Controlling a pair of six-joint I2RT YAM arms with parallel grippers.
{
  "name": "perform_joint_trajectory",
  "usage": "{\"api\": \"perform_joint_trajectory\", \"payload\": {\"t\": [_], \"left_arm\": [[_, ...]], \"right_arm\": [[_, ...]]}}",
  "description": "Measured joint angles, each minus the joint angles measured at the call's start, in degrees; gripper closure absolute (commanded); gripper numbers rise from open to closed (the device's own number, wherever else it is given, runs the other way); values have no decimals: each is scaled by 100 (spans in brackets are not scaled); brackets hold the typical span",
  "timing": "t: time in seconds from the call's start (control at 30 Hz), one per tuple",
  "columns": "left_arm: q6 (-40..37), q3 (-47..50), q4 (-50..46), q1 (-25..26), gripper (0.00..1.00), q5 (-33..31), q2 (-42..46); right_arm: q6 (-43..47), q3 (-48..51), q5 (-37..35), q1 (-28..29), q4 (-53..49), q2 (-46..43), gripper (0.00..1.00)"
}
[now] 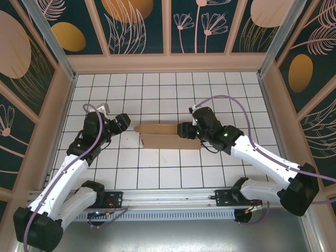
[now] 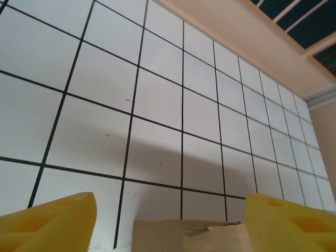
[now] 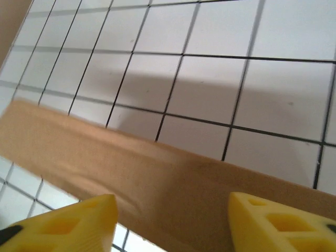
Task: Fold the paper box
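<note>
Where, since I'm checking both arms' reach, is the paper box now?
In the top view the paper box lies mid-table on the white tiles, between the left gripper and the right gripper, which sits at its right end.

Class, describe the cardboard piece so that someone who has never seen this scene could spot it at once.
Start at the white table with black grid lines, walled by dark floral panels. Near its middle, between the left gripper and the right gripper, lies the brown corrugated cardboard piece. It is the only plain brown thing on the tiles.
</note>
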State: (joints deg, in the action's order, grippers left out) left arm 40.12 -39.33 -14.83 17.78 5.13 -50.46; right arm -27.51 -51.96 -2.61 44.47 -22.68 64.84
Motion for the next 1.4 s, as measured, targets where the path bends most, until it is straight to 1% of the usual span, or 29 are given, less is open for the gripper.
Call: {"api": "perform_joint_trajectory", "payload": {"t": [0.17, 0.33, 0.5, 0.67, 0.83, 0.93, 1.03, 1.17, 1.27, 1.4], "left_arm": [[-210, -92, -310, 0, 17, 254, -101], [-247, -33, -350, 2, 16, 588, -138], [-175, 114, -275, 0, 18, 911, -284], [-175, 46, -208, 2, 19, 1038, -404], [-175, -74, -138, 9, 18, 1099, -413], [-175, -74, -118, 90, 18, 1154, -431], [-173, -74, -66, 284, 17, 1220, -481], [-173, -74, -26, 579, 15, 1248, -581], [-173, -74, -15, 699, 14, 1248, -693], [-173, -74, -13, 737, 13, 1248, -767]], "right_arm": [[-247, 422, 105, -522, 15, -505, 23], [-417, 691, 557, -957, 328, -800, 22], [-439, 741, 896, -1032, 516, -817, 22], [-409, 643, 1207, -1029, 505, -804, 23], [-275, 168, 1187, -1117, 225, -844, 26], [-94, -57, 1104, -1285, -22, -905, 23], [120, -168, 863, -1561, -352, -931, 18], [221, -52, 706, -2192, -750, -1014, 15], [216, 227, 892, -2583, -807, -1163, 15], [188, 597, 1279, -2704, -802, -1224, 15]]}}
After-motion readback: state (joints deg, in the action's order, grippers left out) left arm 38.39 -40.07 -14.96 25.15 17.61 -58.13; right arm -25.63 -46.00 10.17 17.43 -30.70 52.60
